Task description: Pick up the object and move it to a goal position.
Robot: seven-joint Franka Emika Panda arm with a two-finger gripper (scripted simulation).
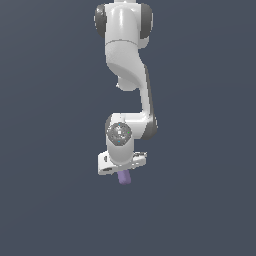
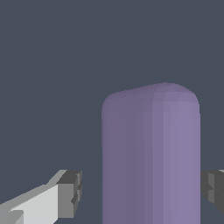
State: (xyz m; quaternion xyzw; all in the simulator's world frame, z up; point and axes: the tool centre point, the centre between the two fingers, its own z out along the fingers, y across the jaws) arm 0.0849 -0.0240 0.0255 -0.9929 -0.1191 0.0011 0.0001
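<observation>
The lavender-purple capsule shows just under the white hand of my gripper in the exterior view, with its lower end sticking out below the hand. In the wrist view the capsule fills the space between the fingers of my gripper. One grey fingertip stands apart from the capsule with a visible gap. The other fingertip is right at the capsule's side. The jaws are open around the capsule. The fingers are hidden in the exterior view.
A plain dark grey-blue surface lies all around. The white arm reaches down from the upper part of the exterior view. No goal marker shows.
</observation>
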